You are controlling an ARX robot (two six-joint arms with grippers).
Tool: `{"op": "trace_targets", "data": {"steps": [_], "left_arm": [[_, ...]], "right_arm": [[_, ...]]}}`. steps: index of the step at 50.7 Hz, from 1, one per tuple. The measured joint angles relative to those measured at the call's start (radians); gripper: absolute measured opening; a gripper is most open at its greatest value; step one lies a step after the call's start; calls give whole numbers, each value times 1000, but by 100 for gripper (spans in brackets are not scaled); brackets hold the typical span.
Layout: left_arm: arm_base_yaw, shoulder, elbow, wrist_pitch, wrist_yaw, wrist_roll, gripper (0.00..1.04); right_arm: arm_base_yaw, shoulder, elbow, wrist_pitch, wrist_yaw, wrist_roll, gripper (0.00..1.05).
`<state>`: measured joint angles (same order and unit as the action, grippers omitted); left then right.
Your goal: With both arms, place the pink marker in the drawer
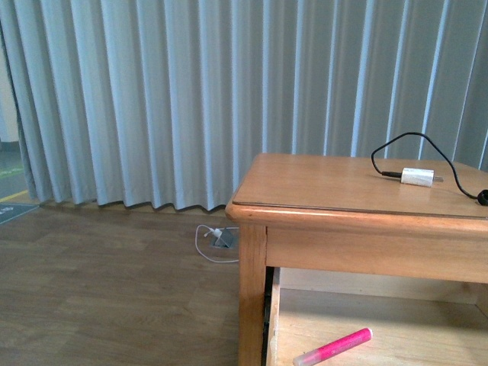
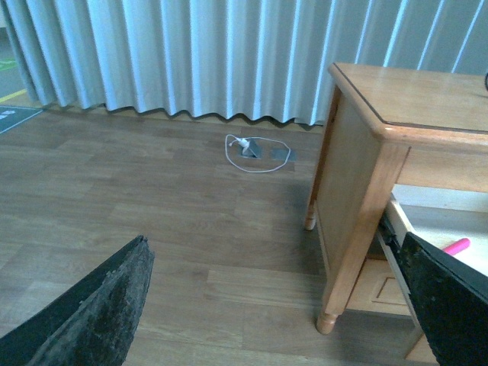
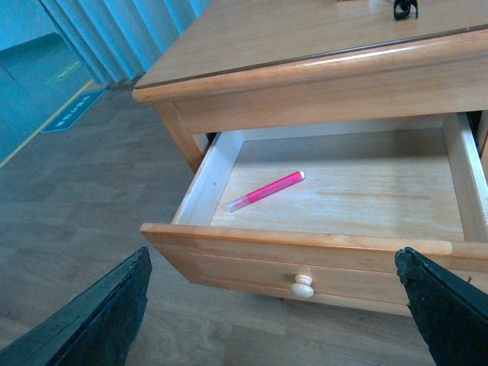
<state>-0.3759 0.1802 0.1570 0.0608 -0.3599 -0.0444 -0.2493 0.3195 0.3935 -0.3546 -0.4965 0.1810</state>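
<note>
Pink marker (image 3: 267,191): lies flat and loose on the bare wooden floor of the drawer (image 3: 204,187); set slantwise, near the side wall on the robot's left but not touching it, paler cap end toward the drawer front; already inside, with the drawer pulled well out of the desk (image 1: 320,183).

Looks light, stiff and slim; smooth plastic barrel, so probably slippery and apt to roll on the wood; likely not fragile. Best taken, if moved at all, across the middle of the barrel, fingers closing squarely on its two long sides; calls for a gentle squeeze only, enough to stop it tipping or squirting out.

Right hand (image 3: 272,255): spread wide, holding nothing; hovers in front of the open drawer and a little above it, tilted down toward the panelled front and its round knob (image 3: 303,286); touches neither.

Left hand (image 2: 274,244): likewise wide and empty; hangs over the wooden floor (image 2: 152,191) off to the desk's left side, well apart from the marker; faces the desk's corner leg, with only the marker's pink tip showing past one finger.

Neither arm visible in the front view; white charger plug (image 1: 417,176) resting on the desk top, far from both hands.
</note>
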Motion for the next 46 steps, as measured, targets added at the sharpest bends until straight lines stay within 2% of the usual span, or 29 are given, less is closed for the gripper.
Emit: {"op": "trace_targets", "data": {"steps": [5,10,15,22,26,29,46], "left_arm": [[2,-2,0,-2,-2,-7,99],[59,-23,-11,-55,62,22,78],[146,-63,-37,-59,140,31,53],[206,-87,-63,-61,201,36,30],[309,-106,-76,-68,331,37,15],[357,-113,-82,-68,344,38,5],[372,-163,-134,-65,357,39,4]], "right_arm": [[0,0,0,0,0,0,96],[0,0,0,0,0,0,96],[0,0,0,0,0,0,96],[0,0,0,0,0,0,96],[0,0,0,0,0,0,96],[0,0,0,0,0,0,96],[0,0,0,0,1,0,96]]}}
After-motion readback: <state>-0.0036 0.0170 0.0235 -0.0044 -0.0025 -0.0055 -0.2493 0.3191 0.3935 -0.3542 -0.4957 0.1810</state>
